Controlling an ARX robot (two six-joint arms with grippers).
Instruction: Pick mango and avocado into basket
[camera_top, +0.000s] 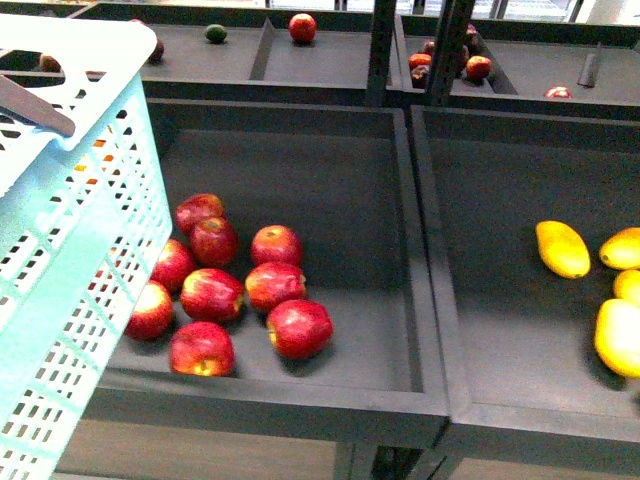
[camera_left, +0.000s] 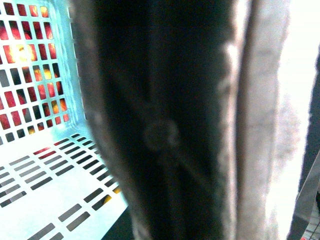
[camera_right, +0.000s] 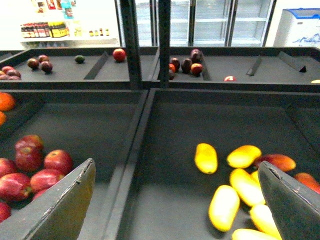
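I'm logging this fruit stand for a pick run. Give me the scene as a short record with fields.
basket: raised at the left, in front of the apple bin; the part of its floor in view is bare
mangoes: several in the near right bin, none picked
avocado: in a far bin, back left
apples: red cluster in the near left bin
right hand: open, empty, facing the mangoes
left wrist camera: mostly blocked by a dark blur

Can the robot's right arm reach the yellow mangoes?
Probably yes: its jaws stand open facing the mangoes, with only bare bin floor between them and nothing covering the fruit.
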